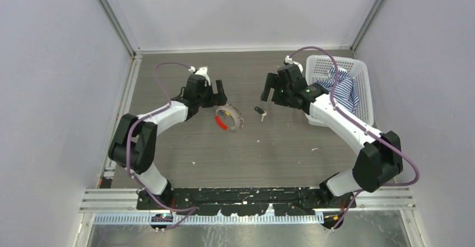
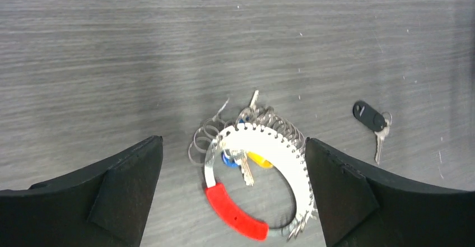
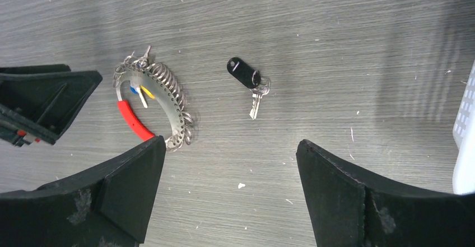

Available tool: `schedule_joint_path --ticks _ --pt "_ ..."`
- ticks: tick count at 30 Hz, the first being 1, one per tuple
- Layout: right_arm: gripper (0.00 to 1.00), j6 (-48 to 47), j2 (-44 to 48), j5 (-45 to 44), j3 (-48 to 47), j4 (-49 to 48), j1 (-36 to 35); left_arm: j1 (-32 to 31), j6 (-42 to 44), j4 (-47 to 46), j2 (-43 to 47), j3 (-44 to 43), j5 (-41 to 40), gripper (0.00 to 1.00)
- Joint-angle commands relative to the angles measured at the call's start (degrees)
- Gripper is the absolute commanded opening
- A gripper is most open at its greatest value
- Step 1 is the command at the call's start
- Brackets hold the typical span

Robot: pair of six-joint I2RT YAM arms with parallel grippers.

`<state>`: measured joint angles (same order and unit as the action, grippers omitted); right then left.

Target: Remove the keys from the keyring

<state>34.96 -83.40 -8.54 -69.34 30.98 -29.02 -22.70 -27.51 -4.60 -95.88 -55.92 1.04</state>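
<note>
The keyring (image 1: 237, 119), a silvery band lined with small split rings and a red section, lies flat on the table. In the left wrist view it (image 2: 285, 152) lies between the open jaws of my left gripper (image 2: 233, 141), which hovers over it, empty. Small keys with blue and yellow heads (image 2: 247, 171) hang inside the loop. One black-headed key (image 1: 260, 112) lies loose to the ring's right, also in the left wrist view (image 2: 367, 115) and the right wrist view (image 3: 246, 76). My right gripper (image 3: 231, 141) is open and empty above the table, near the loose key; the ring (image 3: 171, 104) lies to its left.
A white basket (image 1: 358, 68) holding a blue striped cloth (image 1: 341, 90) stands at the back right, beside the right arm; its edge shows in the right wrist view (image 3: 465, 129). White crumbs dot the grey wood-grain table. Walls enclose three sides.
</note>
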Motion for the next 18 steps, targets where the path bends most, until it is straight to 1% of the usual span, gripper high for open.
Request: schedule_joint_path --ticks 1,3,6,7,10,18 --pt "0.93 -0.50 3.87 -0.24 -1.25 -0.44 0.10 -0.07 2.56 8.27 7.71 -2.41 -0.01 1.00" --pt "0.95 -0.88 4.84 -0.92 -1.69 -0.19 0.14 -0.07 1.67 13.01 10.51 -3.54 0.25 1.00" --pt "1.00 -1.33 6.51 -1.66 -2.16 -0.43 0.16 0.00 -2.61 16.54 16.06 -2.96 -0.24 1.00" --pt "1.00 -1.46 7.27 -2.06 -2.20 -0.73 0.13 0.02 -2.90 17.61 18.34 -2.99 0.87 1.00" --pt "1.00 -1.65 9.80 -3.06 -1.67 -2.06 0.18 -0.10 -1.55 20.78 23.25 -3.71 4.23 1.00" --pt "1.00 -1.56 15.25 -4.15 2.01 -6.51 0.10 -0.07 1.39 31.96 32.49 -6.11 1.59 1.00"
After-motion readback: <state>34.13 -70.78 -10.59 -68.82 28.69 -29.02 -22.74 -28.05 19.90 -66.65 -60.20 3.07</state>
